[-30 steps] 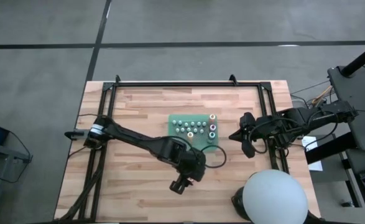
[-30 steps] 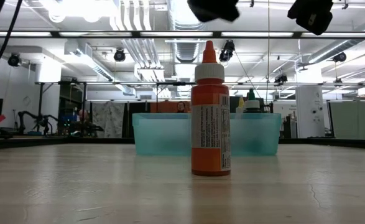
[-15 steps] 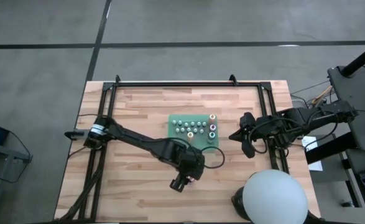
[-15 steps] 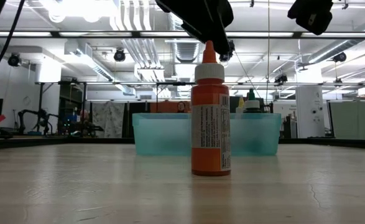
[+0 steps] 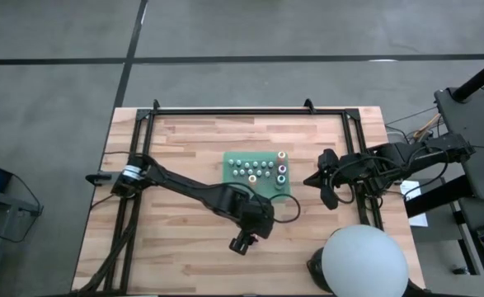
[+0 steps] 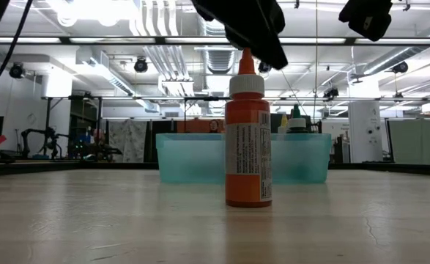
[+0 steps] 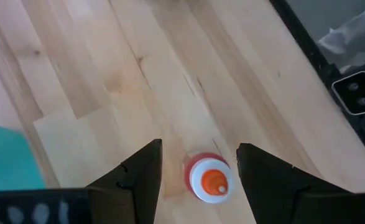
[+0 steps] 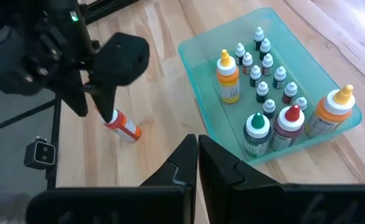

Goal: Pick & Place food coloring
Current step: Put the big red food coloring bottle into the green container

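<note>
Pale wood-plank tabletop (image 5: 184, 148), black frame. Orange dropper bottle (image 6: 247, 139) upright before teal tray (image 8: 198, 68) of small bottles (image 8: 266, 74). Left gripper (image 7: 198, 168) spread above cap. Right gripper (image 8: 198, 149) pressed together, aside. Ducted, strip-lit lab behind.

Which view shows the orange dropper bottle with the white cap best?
The low view: the upright orange dropper bottle shows full height, label included. The left wrist view shows only its cap from above, between the left end effector's open fingers. The right wrist view shows it small and partly hidden.

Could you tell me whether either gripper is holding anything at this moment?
Nothing is held. The left gripper hangs open above the orange bottle, fingers not touching it; the right gripper is shut and empty.
</note>
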Robot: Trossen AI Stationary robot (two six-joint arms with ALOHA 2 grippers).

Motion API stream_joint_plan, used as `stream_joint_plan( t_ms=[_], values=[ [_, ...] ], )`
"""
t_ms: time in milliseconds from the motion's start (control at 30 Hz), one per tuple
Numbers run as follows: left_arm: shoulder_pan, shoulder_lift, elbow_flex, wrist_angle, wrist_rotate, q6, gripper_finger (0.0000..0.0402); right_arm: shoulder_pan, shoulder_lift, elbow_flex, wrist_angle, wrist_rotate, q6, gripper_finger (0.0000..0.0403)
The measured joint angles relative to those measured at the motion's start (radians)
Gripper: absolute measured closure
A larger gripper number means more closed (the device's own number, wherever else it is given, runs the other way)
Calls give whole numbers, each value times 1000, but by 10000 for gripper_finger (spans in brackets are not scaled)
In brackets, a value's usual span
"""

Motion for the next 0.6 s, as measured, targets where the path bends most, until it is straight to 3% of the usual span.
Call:
stream_joint_plan(
  t_ms=[600],
  values=[
    [-7,55,0,-17,2,-1,223,0,0,0,-1,0,-1,394]
  ],
)
